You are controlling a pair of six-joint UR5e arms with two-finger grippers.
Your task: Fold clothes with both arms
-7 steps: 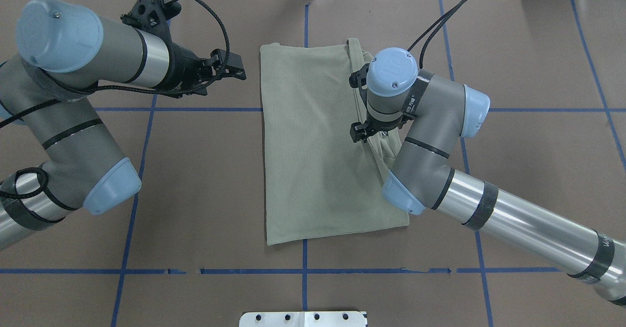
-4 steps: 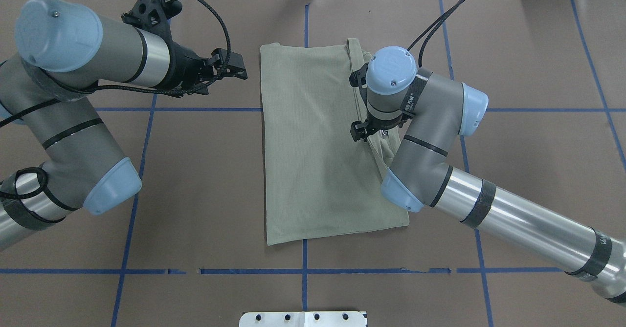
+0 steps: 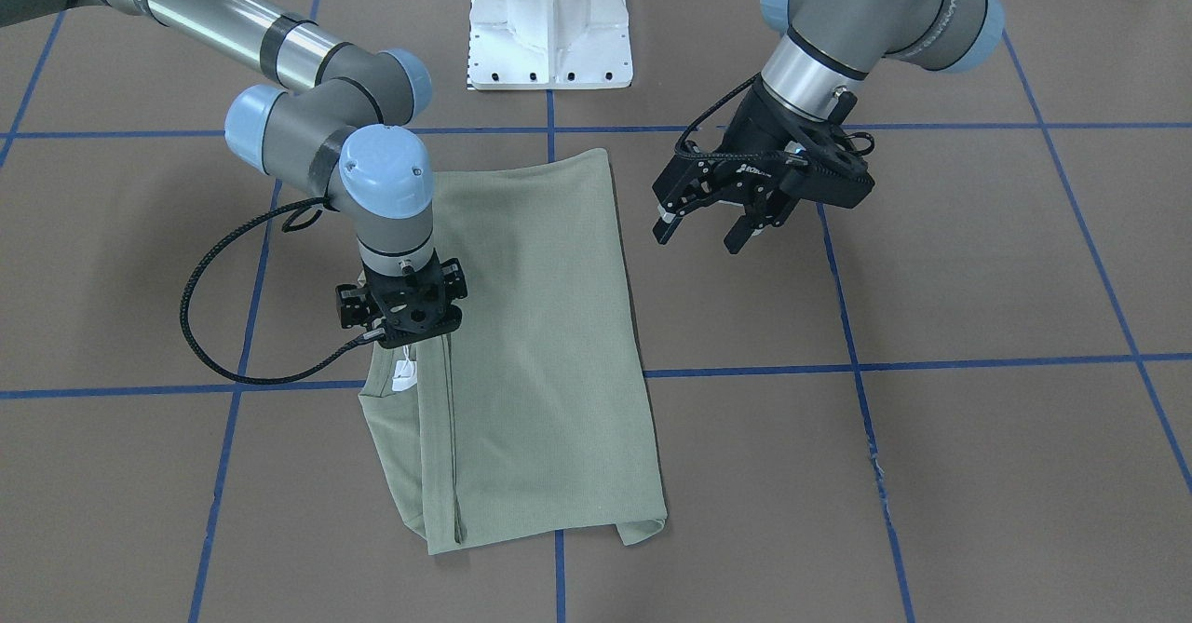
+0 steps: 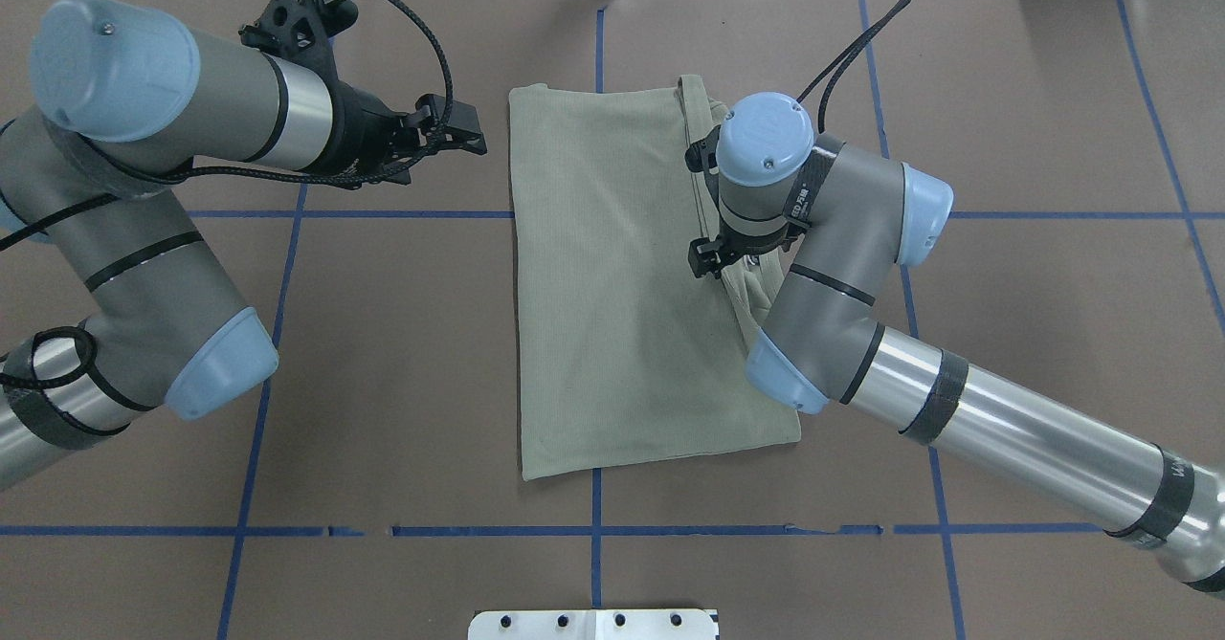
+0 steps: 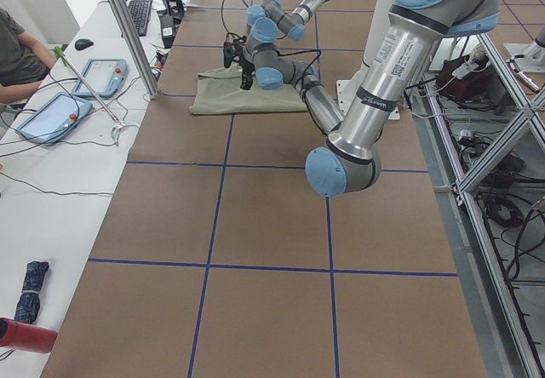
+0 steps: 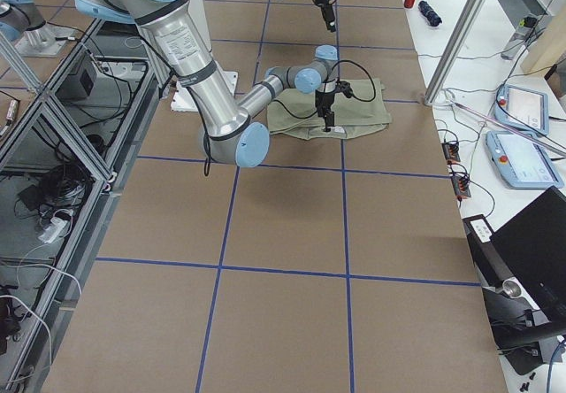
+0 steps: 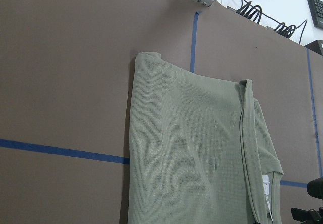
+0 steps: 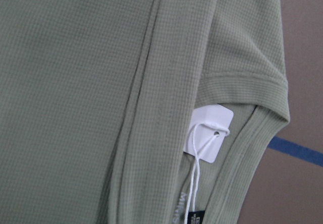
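With left gripper (image 3: 698, 235) fingers wide left of the shirt (image 4: 603, 286), right gripper (image 3: 402, 323) fingers open above its collar (image 8: 242, 148): best pinch matching edges, lift together.

You'll find the left arm (image 4: 225, 95) and the right arm (image 4: 1029, 439) built alike. Both have matt grey joint housings and polished silver tubes ringed by black bands. Round light-blue caps (image 4: 766, 138) close each joint, and the cap nearest the right gripper (image 3: 406, 329) carries small screws. The left gripper (image 3: 697, 237) is black with white lettering on its body. Just behind it, look for a braided black cable (image 4: 435, 47) looping off the wrist. A second black cable (image 3: 200, 325) loops out from the perforated black bracket (image 3: 402, 304) just above the right gripper. Pale lettering marks the housing behind that.
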